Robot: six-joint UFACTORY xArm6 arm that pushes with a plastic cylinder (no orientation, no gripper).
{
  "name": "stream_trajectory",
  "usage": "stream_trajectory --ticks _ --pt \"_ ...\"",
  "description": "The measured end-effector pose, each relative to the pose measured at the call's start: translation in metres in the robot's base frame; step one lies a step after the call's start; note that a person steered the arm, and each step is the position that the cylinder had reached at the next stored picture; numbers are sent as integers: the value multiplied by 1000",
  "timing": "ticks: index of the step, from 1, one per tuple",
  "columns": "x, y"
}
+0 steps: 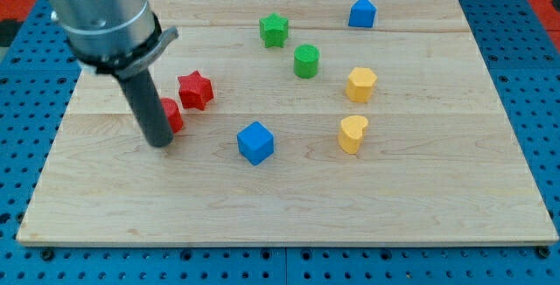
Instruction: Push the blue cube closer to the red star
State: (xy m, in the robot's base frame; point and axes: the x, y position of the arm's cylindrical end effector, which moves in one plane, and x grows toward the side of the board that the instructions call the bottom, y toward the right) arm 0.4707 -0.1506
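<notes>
The tip (161, 142) is resting at nine o'clock of the blue cube (255, 142), well apart, just beside a red block (171, 115). No claw is showing. The cube is sitting on the counter (420, 198) at four o'clock of the red star (195, 90), so a push would need the tip beyond it.

Open board lies between the blue cube (255, 142) at lower centre and the red star (195, 90) up-left; the tip (161, 142) and a half-hidden red block (171, 115) crowd the star's lower-left side.

bright even light, soft short shadows, blurred arm housing (101, 14) at top left
</notes>
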Motion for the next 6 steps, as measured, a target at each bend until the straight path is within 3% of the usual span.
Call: stream_trajectory --ticks 1,2,3,4,6 --pt "-12 8" --pt "63 20" --pt "99 87" --pt "84 130" --pt "33 134"
